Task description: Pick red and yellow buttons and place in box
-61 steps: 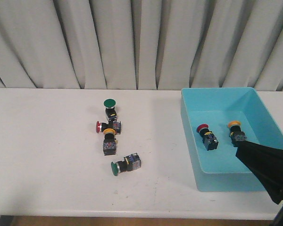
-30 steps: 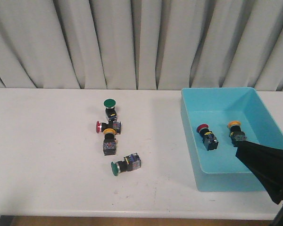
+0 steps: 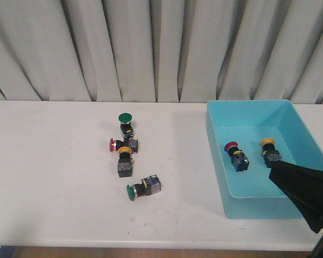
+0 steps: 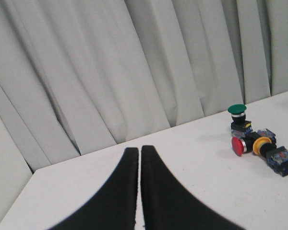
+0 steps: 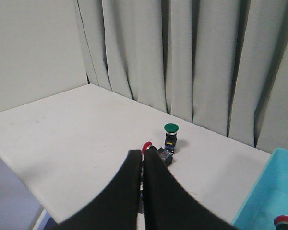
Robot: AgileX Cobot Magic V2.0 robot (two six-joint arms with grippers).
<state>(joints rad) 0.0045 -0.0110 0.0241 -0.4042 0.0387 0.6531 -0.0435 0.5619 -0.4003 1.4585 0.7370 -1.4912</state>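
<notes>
On the table a red button and a yellow button lie together in a small cluster. Both also show in the left wrist view, red and yellow. The light-blue box stands at the right and holds a red button and a yellow button. My right gripper is shut and empty, over the box's front right part. In its own view the right gripper partly hides the cluster; the red cap peeks out. My left gripper is shut, empty, well away from the cluster.
A green button stands upright just behind the cluster. Another green button lies on its side in front of it. Grey curtains hang behind the table. The table's front edge runs close below the box.
</notes>
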